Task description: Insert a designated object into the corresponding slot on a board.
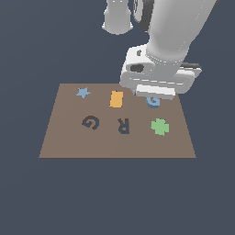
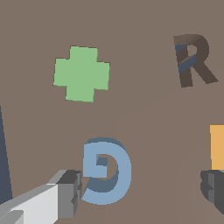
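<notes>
The light-blue G block (image 1: 154, 102) lies on the brown board (image 1: 114, 147) near its far edge, towards the exterior view's right. My gripper (image 1: 153, 97) hangs right over it, mostly hidden by the hand. In the wrist view the G block (image 2: 107, 171) sits between my open fingers, close beside one fingertip (image 2: 70, 192) and well apart from the other (image 2: 213, 187). The gripper (image 2: 141, 190) holds nothing. The dark G-shaped slot (image 1: 91, 122) lies on the board towards the exterior view's left and is out of the wrist view.
On the board are a dark R-shaped recess (image 1: 123, 125) (image 2: 194, 61), a green cross (image 1: 160, 127) (image 2: 82, 73), an orange rectangle (image 1: 116, 99) (image 2: 217, 146) and a light-blue star (image 1: 83, 92). The board lies on a dark blue floor.
</notes>
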Robot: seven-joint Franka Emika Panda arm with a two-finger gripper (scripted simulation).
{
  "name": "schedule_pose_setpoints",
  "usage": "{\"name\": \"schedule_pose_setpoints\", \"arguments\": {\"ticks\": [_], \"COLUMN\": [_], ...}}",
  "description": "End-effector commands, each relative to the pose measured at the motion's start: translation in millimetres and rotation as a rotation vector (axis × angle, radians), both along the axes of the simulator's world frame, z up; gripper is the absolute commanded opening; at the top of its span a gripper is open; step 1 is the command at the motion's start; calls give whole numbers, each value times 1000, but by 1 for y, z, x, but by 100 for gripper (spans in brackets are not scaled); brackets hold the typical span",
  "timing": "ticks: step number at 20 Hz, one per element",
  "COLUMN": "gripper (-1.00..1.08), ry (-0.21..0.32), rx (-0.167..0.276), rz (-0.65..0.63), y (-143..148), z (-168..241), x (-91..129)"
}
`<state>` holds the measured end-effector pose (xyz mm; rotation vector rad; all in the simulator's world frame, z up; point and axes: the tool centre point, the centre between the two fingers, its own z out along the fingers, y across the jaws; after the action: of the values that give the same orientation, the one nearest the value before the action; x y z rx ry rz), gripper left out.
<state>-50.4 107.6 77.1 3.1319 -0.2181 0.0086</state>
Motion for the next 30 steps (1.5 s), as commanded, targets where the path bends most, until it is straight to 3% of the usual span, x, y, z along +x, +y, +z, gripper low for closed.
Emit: {"name": "schedule_pose_setpoints", "arguments": {"ticks": [1,8,23,24,30], "gripper": [100,100,100,-100,-100], "ry": [1,5,5,5,5], "rx": [1,2,3,3,3], "rz": [-20,-46,-47,-47,-47], "y": [10,25,25,25,25], "z": [-11,-26,-47,-47,-47], "x": [-4,-8,-8,-8,-8]}}
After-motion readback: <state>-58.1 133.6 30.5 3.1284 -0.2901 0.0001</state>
